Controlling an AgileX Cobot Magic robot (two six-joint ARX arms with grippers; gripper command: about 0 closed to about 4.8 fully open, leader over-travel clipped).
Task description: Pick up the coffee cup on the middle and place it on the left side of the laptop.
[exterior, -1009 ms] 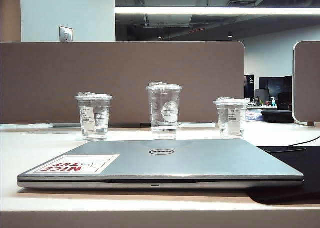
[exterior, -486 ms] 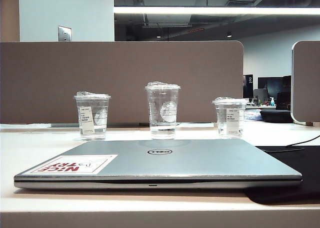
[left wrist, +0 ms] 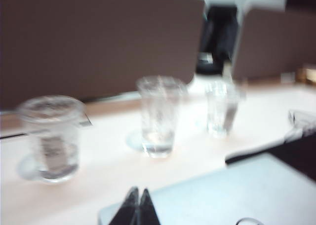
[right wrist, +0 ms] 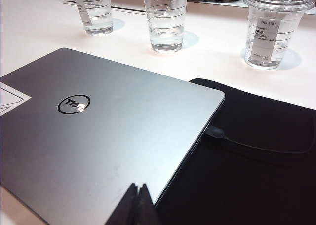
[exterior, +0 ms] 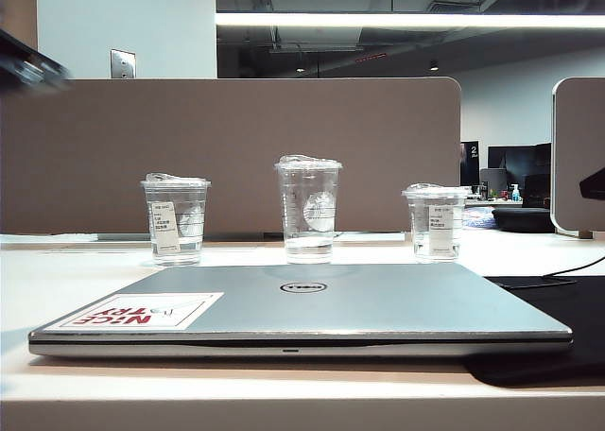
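In the exterior view three clear cups stand in a row toward the table's (exterior: 57,289) far edge: the tall coffee cup (exterior: 308,210) in the middle, a shorter labelled cup (exterior: 176,219) toward the left edge and another (exterior: 435,222) toward the right. One closed laptop (exterior: 312,308) lies near the front edge, partly over a black sleeve (exterior: 558,327). A blurred arm part (exterior: 28,67) enters at upper left; the left claw's tips show here. In the left wrist view, which is blurred, the left claw (left wrist: 137,205) has its fingertips pressed together, holding nothing, above the laptop's corner, the coffee cup (left wrist: 159,115) well beyond it. In the right wrist view the right claw (right wrist: 137,201) is likewise pinched shut and empty over the laptop's edge beside the sleeve, the coffee cup (right wrist: 165,18) far ahead.
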